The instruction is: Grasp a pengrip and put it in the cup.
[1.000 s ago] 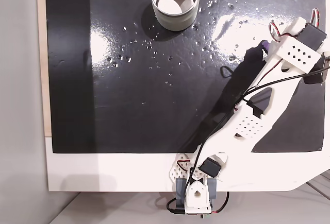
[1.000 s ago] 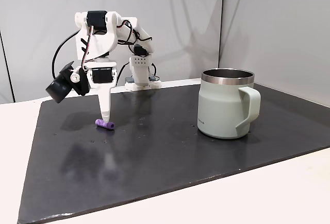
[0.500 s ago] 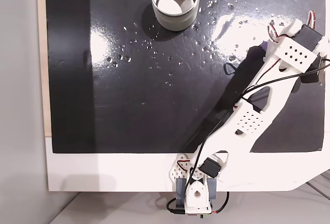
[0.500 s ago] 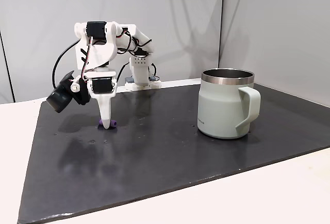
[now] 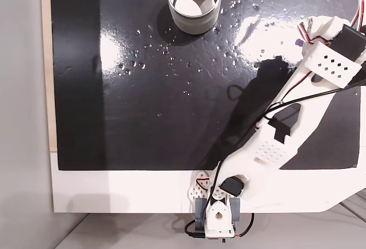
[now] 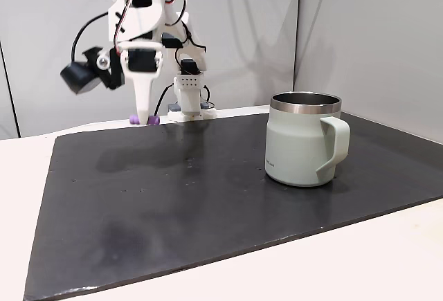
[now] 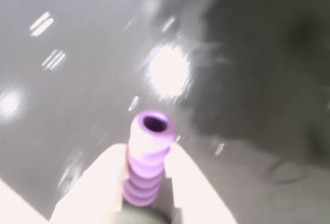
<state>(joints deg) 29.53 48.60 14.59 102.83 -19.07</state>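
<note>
The light-purple ribbed pengrip [image 7: 149,131] is pinched between my two white fingers in the wrist view, its open end pointing away. In a fixed view from the side, my gripper [image 6: 145,115] hangs well above the black mat, shut on the pengrip [image 6: 151,119] at its tip. From above, a purple speck of the pengrip [image 5: 299,42] peeks out beside the wrist at the right. The metal cup [image 5: 194,24] stands at the mat's top centre from above, and the cup [image 6: 301,149], pale green with a handle, is far right of the gripper from the side.
A glossy black mat [image 5: 143,117] covers most of the white table, dotted with small shiny specks [image 5: 143,64]. The arm's base [image 5: 216,214] sits at the bottom edge. The mat [image 6: 208,197] between gripper and cup is open.
The gripper was down at the mat around the pengrip; it has since risen well above the mat with the pengrip held in it.
</note>
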